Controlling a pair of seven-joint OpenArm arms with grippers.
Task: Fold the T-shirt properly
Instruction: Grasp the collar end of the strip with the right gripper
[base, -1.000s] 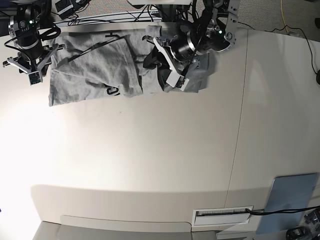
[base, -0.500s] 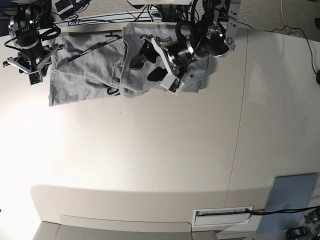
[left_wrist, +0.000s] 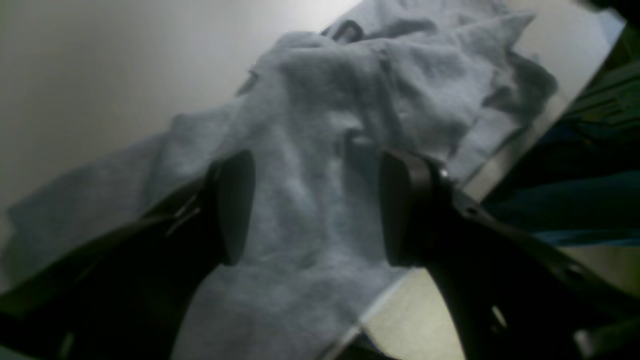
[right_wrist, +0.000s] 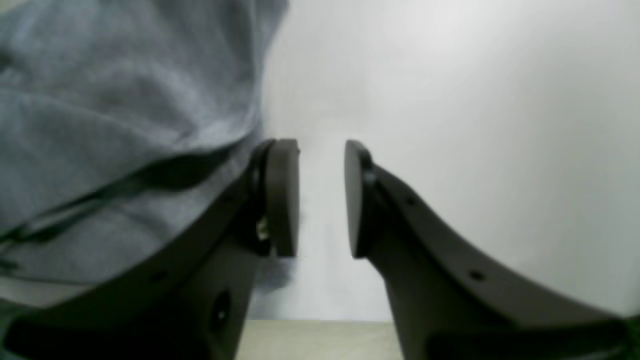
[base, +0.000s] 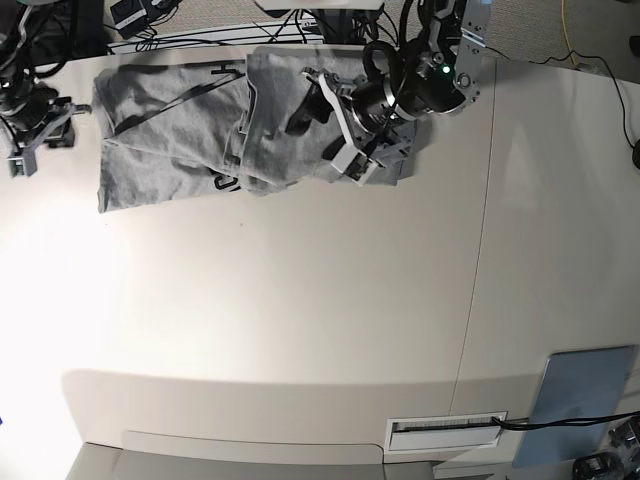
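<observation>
The left claw (base: 313, 134) now stands wide and empty over the T-shirt (base: 177, 150), its flap released toward nine o'clock; the right claw (right_wrist: 322, 200), half open, holds nothing; smoothing likely follows.

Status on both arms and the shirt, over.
Left gripper open above the T-shirt, nothing gripped. Right gripper open, empty, beside the shirt's edge. Shirt bunched, part-folded, some lettering showing.

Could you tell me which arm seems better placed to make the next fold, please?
Probably the right: the left's open gripper hovers over the folded part of the T-shirt, while the right gripper stands open beside the shirt's outer edge, over bare table.
</observation>
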